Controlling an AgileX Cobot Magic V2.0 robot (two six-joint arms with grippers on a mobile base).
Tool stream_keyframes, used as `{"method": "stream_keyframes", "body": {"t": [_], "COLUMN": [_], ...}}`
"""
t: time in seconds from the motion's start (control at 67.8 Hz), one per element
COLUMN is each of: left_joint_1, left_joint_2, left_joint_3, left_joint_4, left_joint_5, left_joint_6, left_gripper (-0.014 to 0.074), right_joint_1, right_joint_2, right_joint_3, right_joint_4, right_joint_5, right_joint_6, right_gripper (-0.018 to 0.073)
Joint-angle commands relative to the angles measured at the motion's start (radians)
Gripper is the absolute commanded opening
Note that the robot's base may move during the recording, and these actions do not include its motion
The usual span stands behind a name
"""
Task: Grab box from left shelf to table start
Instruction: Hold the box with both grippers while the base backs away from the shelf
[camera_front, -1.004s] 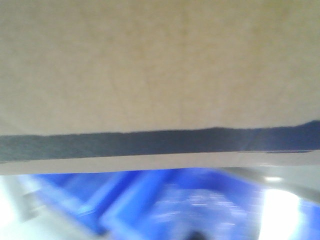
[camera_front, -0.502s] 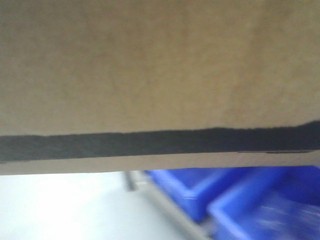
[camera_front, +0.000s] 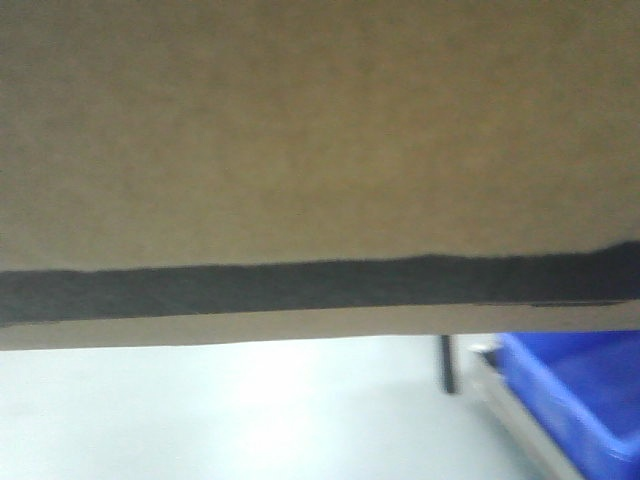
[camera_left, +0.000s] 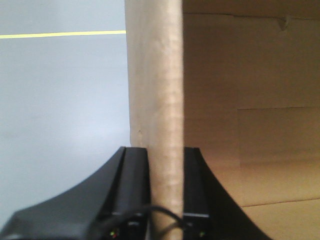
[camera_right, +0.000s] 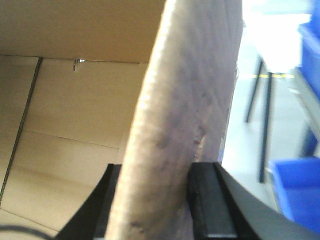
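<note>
The view is swinging: the blue bins that filled the lower frame a second ago have slid off to the right. Only one bin (camera_front: 585, 400) sits in the corner, and pale floor (camera_front: 200, 420) takes over. I read that as the base turning away from the shelf with its load aboard. The box (camera_front: 300, 150) fills the front view, held up. The left hand (camera_left: 164, 160) is pinching one cardboard wall, the right hand (camera_right: 155, 180) the opposite one. No counter in sight yet.

Blue plastic bin (camera_front: 590, 400): lower right, front view.
Smooth grey floor (camera_left: 60, 115): left, left-wrist view.
Thin yellow line (camera_left: 60, 34): upper left.
</note>
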Motion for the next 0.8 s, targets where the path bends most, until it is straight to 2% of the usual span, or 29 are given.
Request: {"method": "stream_keyframes", "body": {"t": [0.0, 0.782], "left_joint_1": [-0.006, -0.006], "left_joint_2": [0.007, 0.007], "left_joint_3": [-0.036, -0.036], "left_joint_4": [-0.022, -0.022], "left_joint_5": [-0.155, -0.155], "left_joint_6": [0.004, 0.004], "left_gripper": [-0.0099, -0.0099], "right_joint_1": [-0.005, -0.005], "right_joint_2": [0.014, 0.014], "right_joint_3": [-0.029, -0.029], "right_joint_4": [-0.007, -0.007], "right_joint_5": [-0.167, -0.167], "right_joint_6": [-0.018, -0.018], "right_gripper": [0.0057, 0.0057]}}
